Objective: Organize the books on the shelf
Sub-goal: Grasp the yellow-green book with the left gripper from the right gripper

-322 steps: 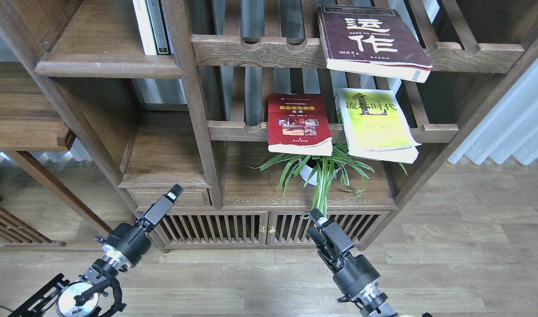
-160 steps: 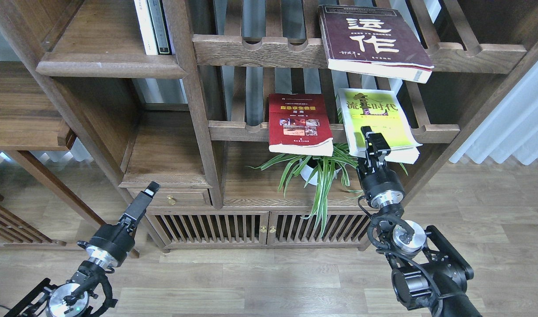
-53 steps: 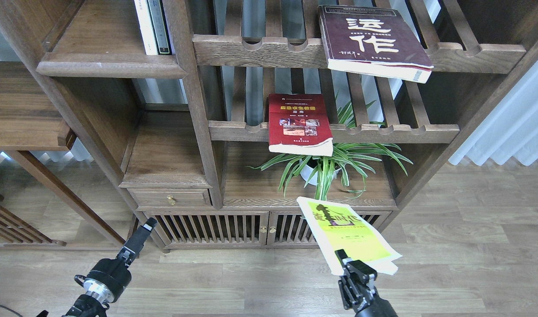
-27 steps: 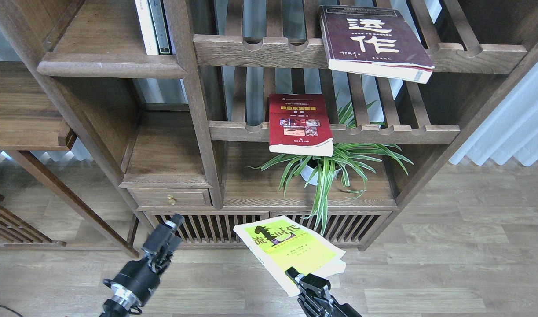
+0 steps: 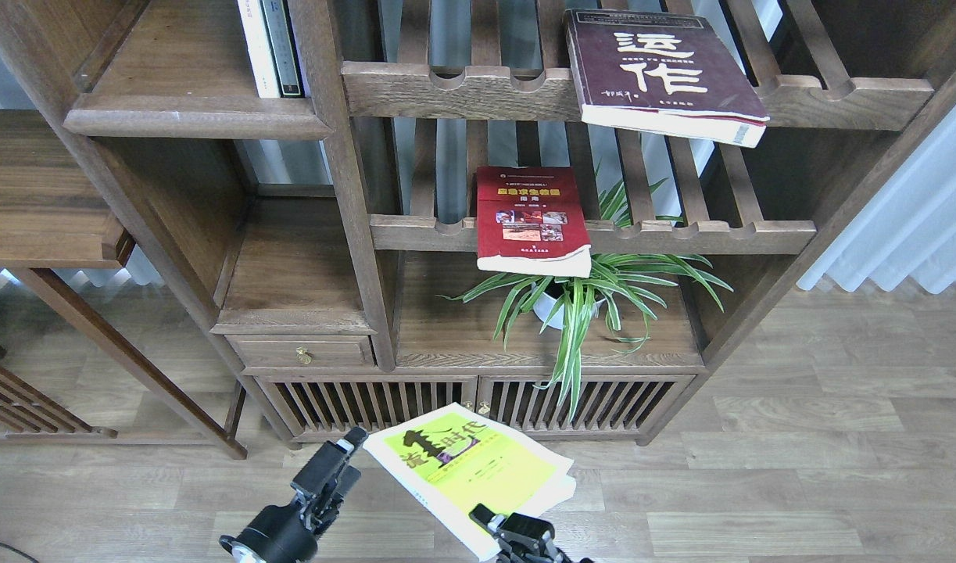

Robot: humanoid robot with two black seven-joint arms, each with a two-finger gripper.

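Note:
My right gripper [image 5: 491, 522] at the bottom edge is shut on the near edge of the yellow-green book [image 5: 470, 467] and holds it flat, low in front of the cabinet doors. My left gripper [image 5: 348, 461] is open, just beside the book's left edge, apart from it. The maroon book [image 5: 665, 70] lies on the upper slatted rack, overhanging its rail. The red book [image 5: 531, 219] lies on the middle slatted rack. The shelf [image 5: 188, 121], a solid board with a rounded lip, is at the upper left.
Thin white-spined and dark-spined volumes [image 5: 270, 47] stand at the shelf's right end. A spider plant [image 5: 579, 301] in a white pot sits below the red book. Slatted cabinet doors [image 5: 415, 403] are behind the held book. A wooden upright [image 5: 345, 172] divides the bays.

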